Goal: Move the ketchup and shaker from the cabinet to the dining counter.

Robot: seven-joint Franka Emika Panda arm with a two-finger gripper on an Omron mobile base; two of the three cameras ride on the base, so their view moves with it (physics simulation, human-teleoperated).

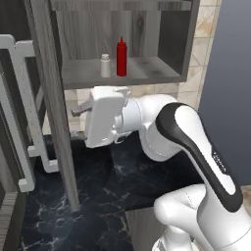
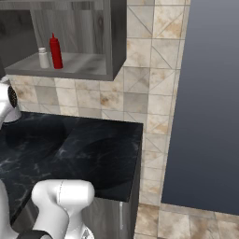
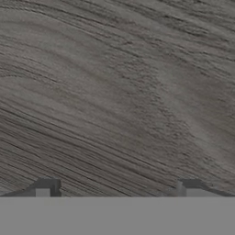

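Open cabinet (image 1: 171,44) shelf holds ketchup (image 1: 121,58) beside shaker (image 1: 105,66) near its front edge; below, pincer (image 3: 117,190) gapes wide, empty, facing door (image 1: 54,108)

My slim red ketchup (image 1: 121,57) stands upright on the open cabinet (image 1: 166,73) shelf at twelve o'clock, the stubby pale shaker (image 1: 105,66) just beside it at its nine.

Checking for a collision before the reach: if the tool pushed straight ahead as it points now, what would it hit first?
Probably the cabinet door's grey wood grain, close ahead of the open tool; exact depth is unclear.
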